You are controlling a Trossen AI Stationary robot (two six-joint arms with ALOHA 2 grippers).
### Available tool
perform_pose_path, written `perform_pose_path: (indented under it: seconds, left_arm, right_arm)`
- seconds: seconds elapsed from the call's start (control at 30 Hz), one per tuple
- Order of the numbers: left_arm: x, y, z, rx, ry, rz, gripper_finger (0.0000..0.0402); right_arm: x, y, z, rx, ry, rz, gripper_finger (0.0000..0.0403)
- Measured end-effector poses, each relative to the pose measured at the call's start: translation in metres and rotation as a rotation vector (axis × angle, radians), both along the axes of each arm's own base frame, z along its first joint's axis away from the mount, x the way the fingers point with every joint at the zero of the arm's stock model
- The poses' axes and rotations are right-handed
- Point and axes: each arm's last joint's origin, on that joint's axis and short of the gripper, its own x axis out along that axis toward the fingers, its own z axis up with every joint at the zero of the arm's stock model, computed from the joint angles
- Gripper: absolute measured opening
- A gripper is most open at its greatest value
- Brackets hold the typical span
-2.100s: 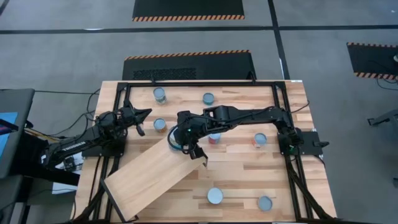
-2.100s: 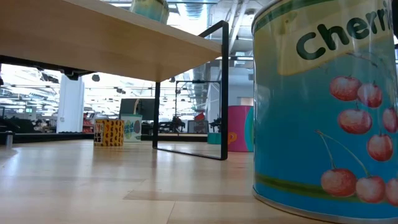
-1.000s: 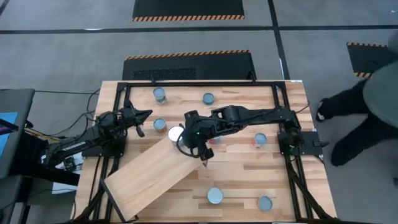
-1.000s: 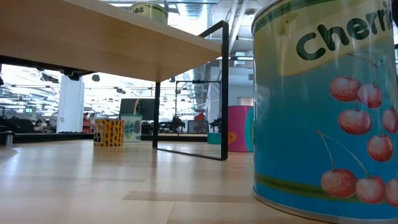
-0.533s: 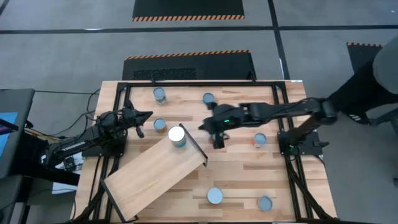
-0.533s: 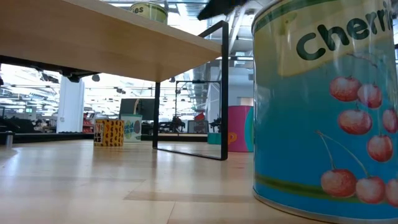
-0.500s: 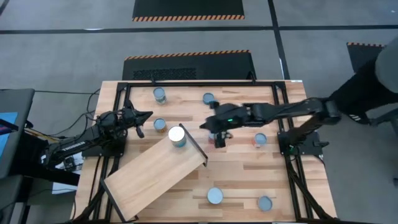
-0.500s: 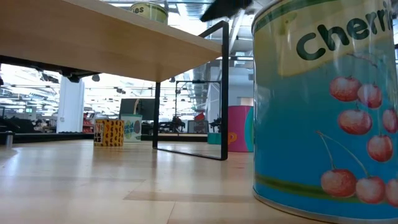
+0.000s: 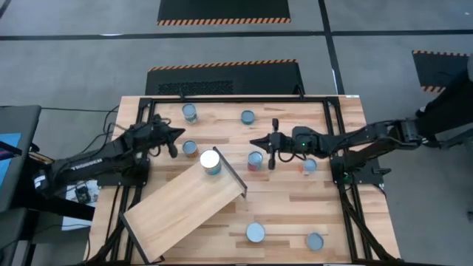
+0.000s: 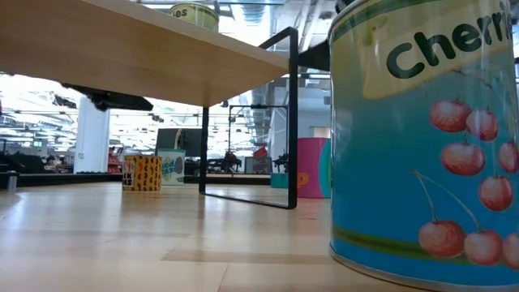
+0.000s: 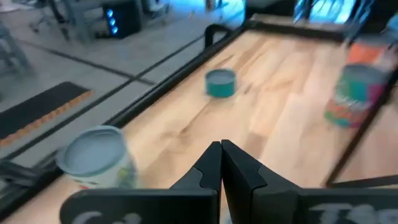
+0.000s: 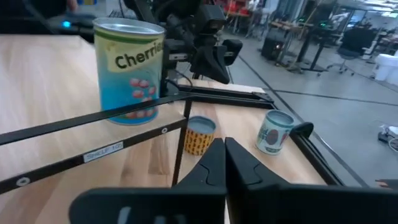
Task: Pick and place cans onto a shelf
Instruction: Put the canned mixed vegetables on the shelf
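Observation:
The shelf (image 9: 185, 207) is a light-wood plank lying slantwise at the table's near left, with a dark raised edge at its far end. A teal cherry can (image 9: 211, 160) stands upright on that end and also shows in the right wrist view (image 12: 130, 68). Several more cans stand on the tabletop, among them a red-labelled one (image 9: 255, 160) and a small one (image 9: 190, 147). My right gripper (image 9: 255, 141) is shut and empty, just beyond the red-labelled can and right of the shelf. My left gripper (image 9: 177, 135) is shut and empty, beyond the small can.
Cans stand at the far side (image 9: 190, 112) (image 9: 247, 117), at mid right (image 9: 309, 165) and near the front edge (image 9: 255, 232) (image 9: 315, 241). A black frame (image 9: 222, 99) rims the table. A person (image 9: 451, 111) stands beyond the right edge.
My right gripper has drawn back from the cherry can on the shelf's far end toward the table's right edge. The can stays upright where it was. My left gripper has gone a little toward the table's right.

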Motion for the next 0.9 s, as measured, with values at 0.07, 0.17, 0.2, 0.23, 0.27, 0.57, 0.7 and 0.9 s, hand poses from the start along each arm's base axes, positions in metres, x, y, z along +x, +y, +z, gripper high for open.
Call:
perform_pose_path:
  seconds: [0.07, 0.17, 0.2, 0.23, 0.27, 0.57, 0.7, 0.9]
  left_arm:
    - [0.007, 0.009, 0.004, -0.016, 0.050, 0.022, 0.0000]
    - [0.016, 0.022, 0.004, -0.067, 0.113, 0.021, 0.0000]
    - [0.019, 0.027, 0.004, -0.077, 0.135, 0.026, 0.0000]
    - [0.022, 0.033, 0.004, -0.084, 0.158, 0.038, 0.0000]
    - [0.024, 0.038, 0.003, -0.096, 0.182, 0.054, 0.0000]
    - [0.054, 0.071, 0.002, -0.045, 0.390, 0.103, 0.0053]
    - [0.061, 0.081, -0.006, 0.019, 0.486, 0.181, 0.0099]
    - [0.069, 0.091, -0.016, 0.088, 0.527, 0.268, 0.0144]
  right_arm:
    - [-0.003, 0.001, -0.005, 0.020, -0.020, 0.002, 0.0006]
    - [-0.005, 0.006, -0.007, 0.019, -0.029, 0.020, 0.0007]
    - [-0.005, 0.008, -0.007, 0.018, -0.029, 0.025, 0.0008]
    - [-0.005, 0.009, -0.007, 0.017, -0.029, 0.031, 0.0009]
    - [-0.005, 0.011, -0.007, 0.018, -0.028, 0.036, 0.0010]
    - [-0.005, 0.017, -0.007, 0.007, -0.026, 0.060, 0.0009]
    - [-0.005, 0.017, -0.007, 0.006, -0.026, 0.058, 0.0010]
    - [-0.005, 0.017, -0.008, 0.006, -0.025, 0.058, 0.0009]
